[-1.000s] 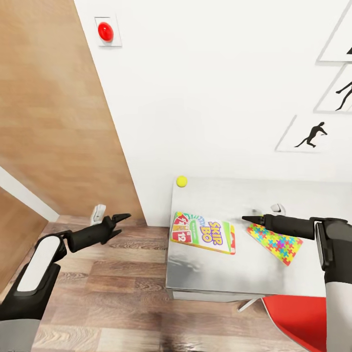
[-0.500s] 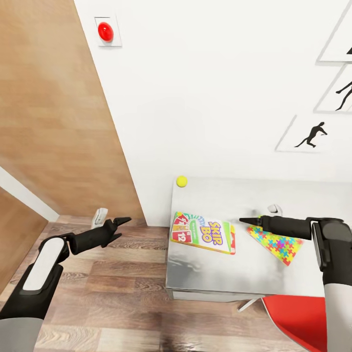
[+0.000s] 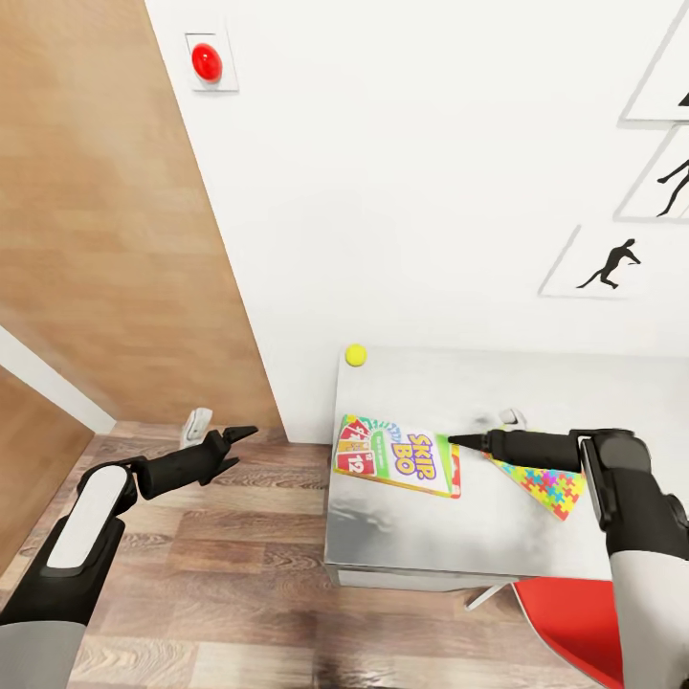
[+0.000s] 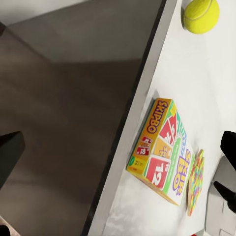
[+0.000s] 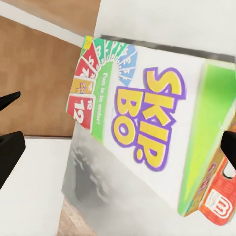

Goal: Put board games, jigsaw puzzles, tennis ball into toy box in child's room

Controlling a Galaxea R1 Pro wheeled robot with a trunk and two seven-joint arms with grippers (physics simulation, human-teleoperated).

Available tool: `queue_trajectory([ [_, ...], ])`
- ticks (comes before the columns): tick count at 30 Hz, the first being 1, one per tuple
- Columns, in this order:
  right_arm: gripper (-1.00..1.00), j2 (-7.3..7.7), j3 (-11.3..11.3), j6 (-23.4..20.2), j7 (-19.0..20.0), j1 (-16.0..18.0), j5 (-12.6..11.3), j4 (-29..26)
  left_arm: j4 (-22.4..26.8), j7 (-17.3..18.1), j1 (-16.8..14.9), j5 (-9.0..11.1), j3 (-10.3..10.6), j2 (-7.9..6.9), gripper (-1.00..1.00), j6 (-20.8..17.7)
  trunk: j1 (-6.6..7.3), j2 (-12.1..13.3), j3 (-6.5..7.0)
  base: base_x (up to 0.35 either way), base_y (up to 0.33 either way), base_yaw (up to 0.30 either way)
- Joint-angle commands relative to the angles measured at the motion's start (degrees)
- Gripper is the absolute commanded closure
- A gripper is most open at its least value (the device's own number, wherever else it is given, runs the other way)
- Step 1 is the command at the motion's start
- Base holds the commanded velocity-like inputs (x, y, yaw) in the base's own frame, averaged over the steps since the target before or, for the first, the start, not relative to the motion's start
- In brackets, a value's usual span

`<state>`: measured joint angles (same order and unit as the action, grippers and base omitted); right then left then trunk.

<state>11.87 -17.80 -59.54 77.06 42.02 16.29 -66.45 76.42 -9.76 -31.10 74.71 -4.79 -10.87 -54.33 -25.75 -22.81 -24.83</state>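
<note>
Head view: Skip-Bo board game (image 3: pixel 397 456), flat printed box, lower centre of frame, lying on the pale counter (image 3: pixel 421 545) near its left edge. Judged light, stiff, smooth-faced; best taken across a long edge. Right end effector (image 3: pixel 459 440) holds nothing, tip just at the box's right end, fingers wide apart. Jigsaw puzzle (image 3: pixel 545 485), thin sheet, right of box. Tennis ball (image 3: pixel 356 355), upper left counter corner. Left end effector (image 3: pixel 239 435), slightly parted, empty, over floor.
</note>
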Motion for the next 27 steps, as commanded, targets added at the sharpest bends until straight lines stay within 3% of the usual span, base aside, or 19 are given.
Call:
queue_trajectory([
  [1, -1.0, -0.25, 0.0, -0.5, 0.3, 0.3, 0.6, 0.9, 0.0, -0.6, -0.1, 0.6, 0.0, 0.01, -1.0, -0.2, -0.03, -0.1, -0.09, 0.0, 0.0, 0.0],
  [13, -1.0, -1.02, 0.3, -0.5, -2.6, 1.3, 0.2, 3.9, 0.0, -0.5, -0.1, 0.6, 0.0, 0.05, -1.0, -0.1, -0.03, -0.1, -0.09, 0.0, 0.0, 0.0],
  [27, -1.0, -1.15, 0.4, -0.5, -3.5, 1.5, 0.5, 4.8, 0.0, -0.4, -0.1, 0.6, 0.0, 0.06, -1.0, -0.1, -0.03, -0.1, -0.09, 0.0, 0.0, 0.0],
])
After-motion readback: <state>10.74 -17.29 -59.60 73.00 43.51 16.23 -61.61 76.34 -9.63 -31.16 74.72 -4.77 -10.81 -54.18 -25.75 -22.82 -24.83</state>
